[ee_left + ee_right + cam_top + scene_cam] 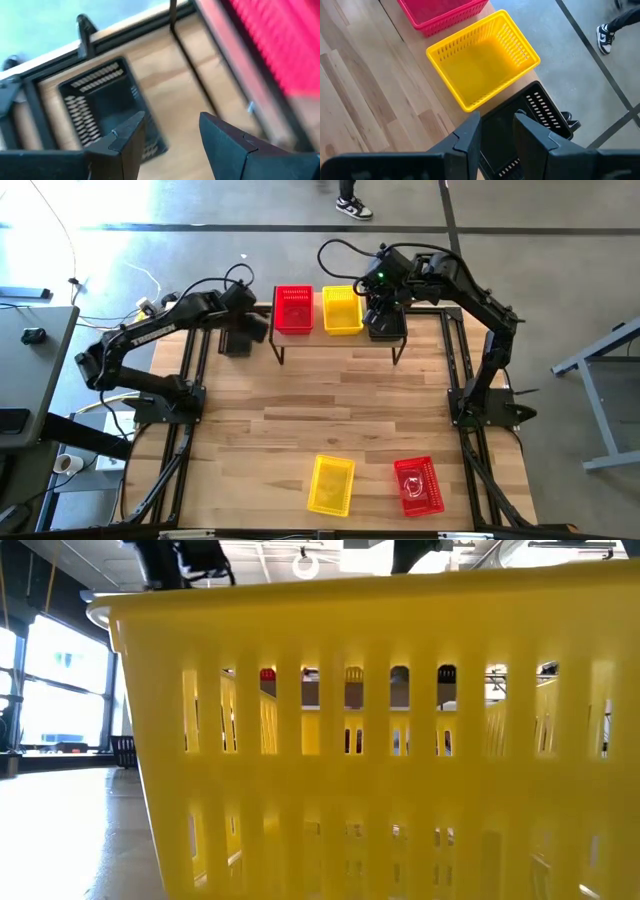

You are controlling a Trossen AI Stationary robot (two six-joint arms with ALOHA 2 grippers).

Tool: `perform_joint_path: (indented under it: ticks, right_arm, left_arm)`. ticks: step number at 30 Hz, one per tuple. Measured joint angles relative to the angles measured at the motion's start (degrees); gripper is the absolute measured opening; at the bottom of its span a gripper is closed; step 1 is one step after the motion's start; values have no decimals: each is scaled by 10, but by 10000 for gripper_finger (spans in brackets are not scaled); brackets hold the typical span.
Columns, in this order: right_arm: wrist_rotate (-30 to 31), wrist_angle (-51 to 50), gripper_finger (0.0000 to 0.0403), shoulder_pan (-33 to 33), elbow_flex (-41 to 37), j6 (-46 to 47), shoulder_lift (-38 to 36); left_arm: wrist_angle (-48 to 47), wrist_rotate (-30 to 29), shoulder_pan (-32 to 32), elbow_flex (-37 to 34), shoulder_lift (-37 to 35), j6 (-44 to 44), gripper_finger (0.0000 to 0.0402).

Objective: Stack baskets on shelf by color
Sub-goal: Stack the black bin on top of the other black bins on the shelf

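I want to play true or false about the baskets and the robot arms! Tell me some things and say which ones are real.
1. A red basket and a yellow basket sit side by side on the shelf. True.
2. The left gripper is holding a red basket. False: its fingers are open and empty, above a black basket on the table beside the shelf.
3. A yellow basket and a red basket wait at the table's near edge. True.
4. The right gripper is over the near red basket. False: it is at the shelf's right end, over another black basket.
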Motion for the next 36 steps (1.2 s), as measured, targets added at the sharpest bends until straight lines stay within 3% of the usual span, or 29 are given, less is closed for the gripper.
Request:
perform_joint_path:
  ticks: [9,19,26,32,36]
  right_arm:
    - [0,5,99,0,0,5,0]
    - [0,6,99,0,0,11,0]
    - [0,6,99,0,0,0,0]
    - [0,6,99,0,0,-6,0]
    - [0,6,99,0,0,-6,0]
  left_arm:
    - [-150,-1,-44,0,-72,204,177]
    - [-91,-2,-144,-116,-86,387,177]
    - [10,-13,-180,-203,-85,444,177]
    - [28,-17,-166,-246,-83,440,177]
    - [33,-55,-153,-262,-83,437,177]
